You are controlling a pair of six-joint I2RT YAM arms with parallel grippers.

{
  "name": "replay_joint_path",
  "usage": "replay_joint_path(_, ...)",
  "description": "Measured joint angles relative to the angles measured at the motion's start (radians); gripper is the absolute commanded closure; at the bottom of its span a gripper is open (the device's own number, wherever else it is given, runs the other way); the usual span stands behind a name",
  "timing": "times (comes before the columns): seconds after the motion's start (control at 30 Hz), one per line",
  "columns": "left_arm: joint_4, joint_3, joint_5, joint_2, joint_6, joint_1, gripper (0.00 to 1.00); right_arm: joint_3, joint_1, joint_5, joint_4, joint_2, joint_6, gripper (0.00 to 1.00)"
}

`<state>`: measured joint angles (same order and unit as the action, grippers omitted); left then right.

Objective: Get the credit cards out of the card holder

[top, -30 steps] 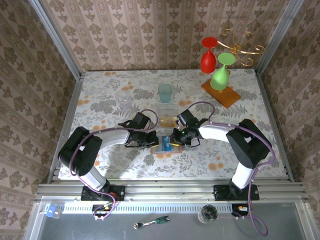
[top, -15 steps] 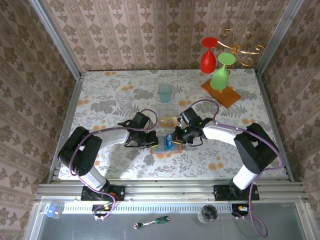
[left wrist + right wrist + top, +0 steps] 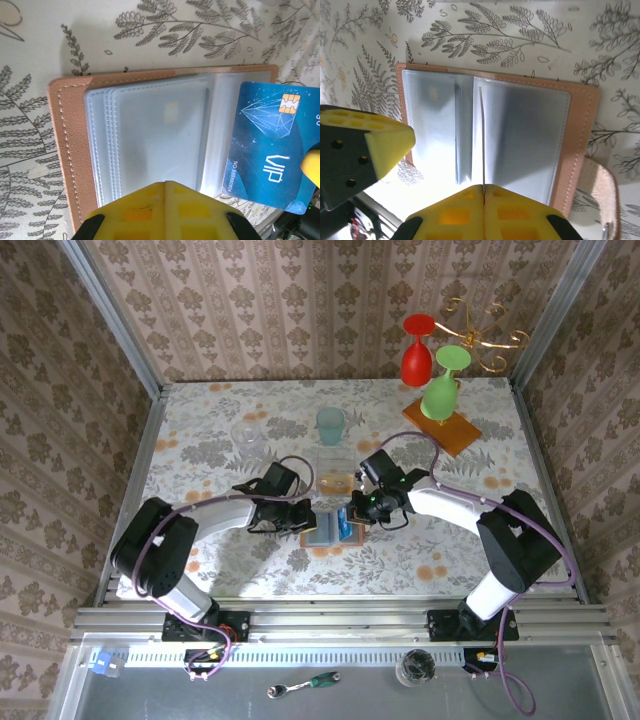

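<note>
Left wrist view: the left end effector (image 3: pixel 166 187) has its two yellow fingers pressed together, with nothing visible between them. Just ahead of its tips the card holder (image 3: pixel 70 145) lies open and flat on the counter (image 3: pixel 40 40), tan leather rim outward and clear sleeves (image 3: pixel 150 135) facing up. Whether the tips touch the holder cannot be told. To the right of this end effector a blue card (image 3: pixel 270 150) marked VIP stands over the holder's right edge, out of the sleeves, its chip toward the upper right. A yellow finger (image 3: pixel 312 167) of the right end effector (image 3: pixel 352 520) meets the card's right edge.

From the right wrist, the right end effector (image 3: pixel 483 189) is closed on the blue card (image 3: pixel 482 140). The card shows edge-on as a thin line running straight out from between the fingers, above the card holder (image 3: pixel 530 135). A strap (image 3: pixel 600 190) hangs off the holder to the right of this end effector. One finger (image 3: pixel 365 145) of the left end effector sits to its left, at the holder's edge.

From above, the left end effector (image 3: pixel 297 522) and the right one face each other across the card holder (image 3: pixel 320 537). The blue card (image 3: pixel 344 528) is at the right end effector's tips. A teal cup (image 3: pixel 330 425) stands well beyond both.
</note>
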<state>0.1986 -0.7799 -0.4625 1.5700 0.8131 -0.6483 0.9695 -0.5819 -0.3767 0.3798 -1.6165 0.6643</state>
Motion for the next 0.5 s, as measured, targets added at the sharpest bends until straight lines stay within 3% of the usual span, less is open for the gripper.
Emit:
replay_joint_path(0.17,0.0,0.002,0.019,-0.056,0.0,0.022,0.97,0.1,0.002,0.034,0.117,0.0,-0.18,0.91)
replay_joint_path(0.5,0.027,0.04,0.046,-0.134,-0.003,0.069,0.97,0.356,0.002,0.178,0.379,-0.111,-0.714,0.94)
